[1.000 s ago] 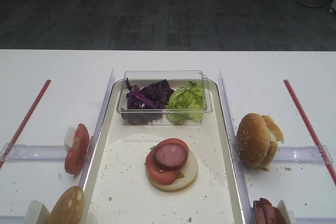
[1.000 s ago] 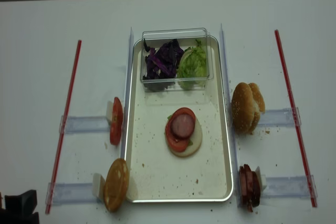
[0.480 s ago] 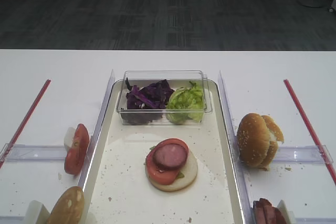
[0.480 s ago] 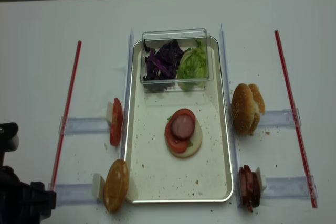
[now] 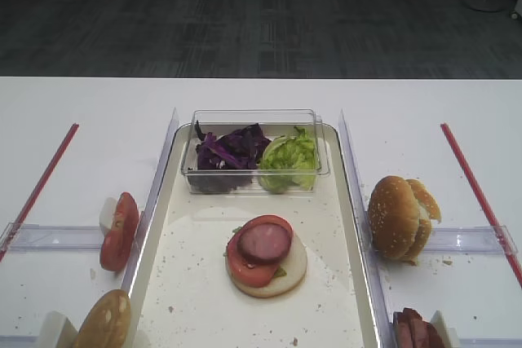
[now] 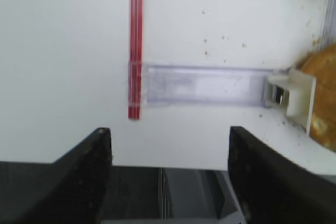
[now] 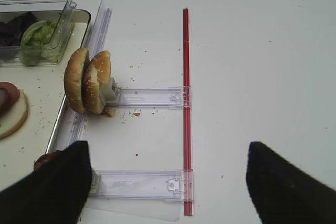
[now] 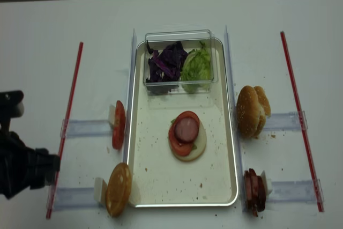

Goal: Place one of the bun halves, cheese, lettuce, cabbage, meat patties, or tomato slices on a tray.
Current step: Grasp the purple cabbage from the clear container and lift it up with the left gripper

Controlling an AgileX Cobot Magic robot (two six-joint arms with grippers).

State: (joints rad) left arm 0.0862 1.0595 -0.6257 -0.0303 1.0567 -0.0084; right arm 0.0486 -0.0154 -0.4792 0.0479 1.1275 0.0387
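Note:
On the cream tray (image 5: 192, 283) lies a stack of a bun half (image 5: 292, 273), a tomato slice (image 5: 241, 265) and a meat patty (image 5: 264, 242). The cabbage (image 5: 231, 151) and the lettuce (image 5: 289, 160) fill a clear box. More tomato slices (image 5: 119, 231) and a bun (image 5: 104, 322) stand left of the tray, with buns (image 7: 86, 81) and meat patties (image 8: 254, 189) to its right. The cheese is out of view. My left gripper (image 6: 169, 132) hangs open and empty over the table's front left edge. Well short of the right-hand buns, my right gripper (image 7: 167, 148) is open and empty.
Red strips (image 8: 67, 116) (image 7: 185, 103) run along both sides of the table. Clear plastic holders (image 6: 202, 85) (image 7: 149, 97) carry the food beside the tray. My left arm (image 8: 24, 167) shows dark at the lower left of the overhead view.
My left arm has come forward from the lower left corner towards the left red strip. The food and the tray have not moved.

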